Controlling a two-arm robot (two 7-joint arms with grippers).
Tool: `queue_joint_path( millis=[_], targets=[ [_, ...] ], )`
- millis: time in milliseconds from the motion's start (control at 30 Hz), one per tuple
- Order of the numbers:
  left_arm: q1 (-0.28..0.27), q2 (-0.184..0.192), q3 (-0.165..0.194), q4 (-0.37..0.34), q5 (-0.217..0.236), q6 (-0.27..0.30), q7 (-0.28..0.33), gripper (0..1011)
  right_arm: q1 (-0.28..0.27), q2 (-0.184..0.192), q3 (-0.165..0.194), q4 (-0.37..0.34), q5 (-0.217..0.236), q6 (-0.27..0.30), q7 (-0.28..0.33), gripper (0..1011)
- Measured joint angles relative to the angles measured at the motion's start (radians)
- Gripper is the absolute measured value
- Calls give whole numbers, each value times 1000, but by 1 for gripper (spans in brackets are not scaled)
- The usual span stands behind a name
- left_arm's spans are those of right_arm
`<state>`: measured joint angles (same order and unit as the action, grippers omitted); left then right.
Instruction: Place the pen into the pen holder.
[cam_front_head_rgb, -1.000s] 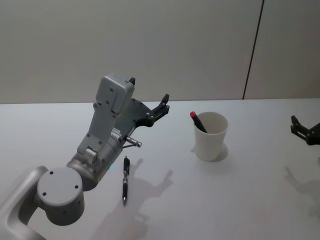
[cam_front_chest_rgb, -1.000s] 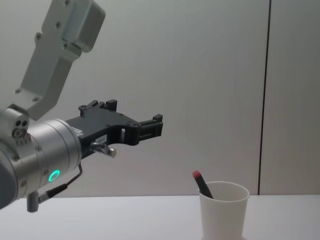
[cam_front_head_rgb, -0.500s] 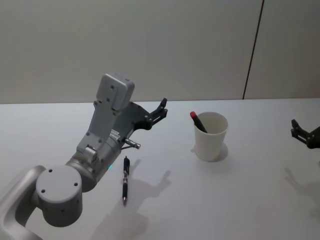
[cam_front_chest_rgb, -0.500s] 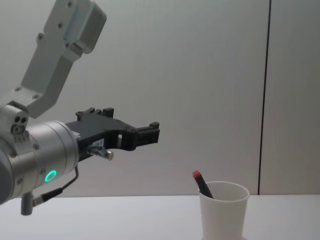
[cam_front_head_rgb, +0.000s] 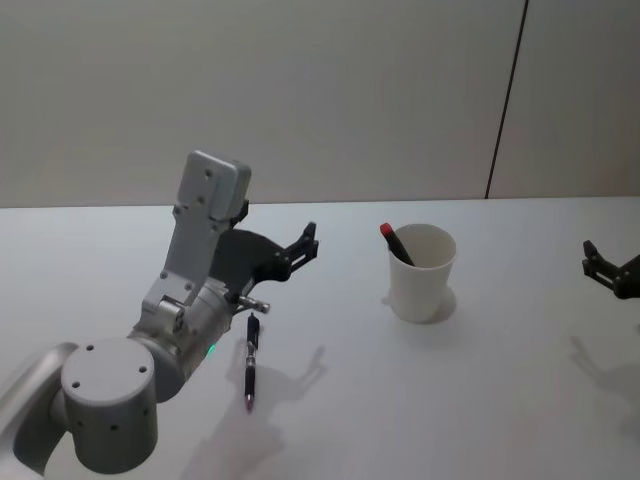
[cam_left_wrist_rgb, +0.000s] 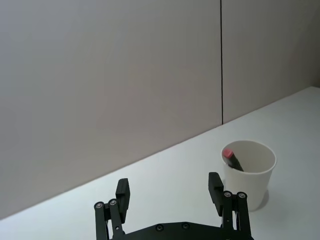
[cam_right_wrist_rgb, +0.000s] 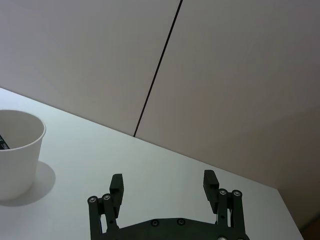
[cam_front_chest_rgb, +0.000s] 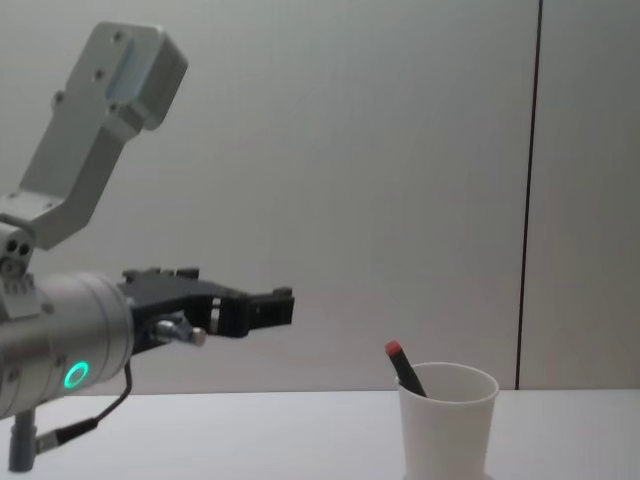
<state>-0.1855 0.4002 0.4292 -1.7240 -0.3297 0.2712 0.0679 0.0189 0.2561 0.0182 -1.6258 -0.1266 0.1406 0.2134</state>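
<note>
- Two pens: a dark loose pen (cam_front_head_rgb: 251, 358) lies flat on the worktop (cam_front_head_rgb: 500, 400), left of its middle and towards the near edge, running roughly near to far. A red-capped pen (cam_front_head_rgb: 392, 240) stands tilted inside the pen holder (cam_front_head_rgb: 421, 280), leaning on the rim at the holder's left side.
- One pen holder, a white paper cup, stands upright near the middle of the worktop's width. It is farther back than the loose pen, to that pen's right and well apart from it.
- Two tools. The left tool (cam_front_head_rgb: 304, 243) hangs in the air above the worktop, pointing towards the far edge and the holder. The loose pen lies below it and nearer the robot, under the wrist rather than the fingertips, with nothing touching it.
- The left wrist view shows the left tool's fingers (cam_left_wrist_rgb: 122, 192) spread apart and empty.
- The right tool (cam_front_head_rgb: 603, 263) sits at the worktop's right edge, its fingers (cam_right_wrist_rgb: 116, 185) also apart, holding nothing.
</note>
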Motion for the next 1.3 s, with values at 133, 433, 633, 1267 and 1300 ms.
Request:
queue_joint_path(
  millis=[133,433,633,1267,1300],
  targets=[
    [17,2,-6,-11,-46,43,31,1004,0,0,0,0,0,0,0,1001],
    [45,-4,-15,-15,-120,99,111,1004,-1,0,0,0,0,1,1,1001],
    [57,-17,-19,-1,-157,132,177,1004,-1,0,0,0,0,1,1,1001],
    [53,-51,-33,79,-217,259,254,1004,-1,0,0,0,0,1,1,1001],
    [52,-53,-34,85,-219,268,253,1004,-1,0,0,0,0,1,1,1001]
  ],
)
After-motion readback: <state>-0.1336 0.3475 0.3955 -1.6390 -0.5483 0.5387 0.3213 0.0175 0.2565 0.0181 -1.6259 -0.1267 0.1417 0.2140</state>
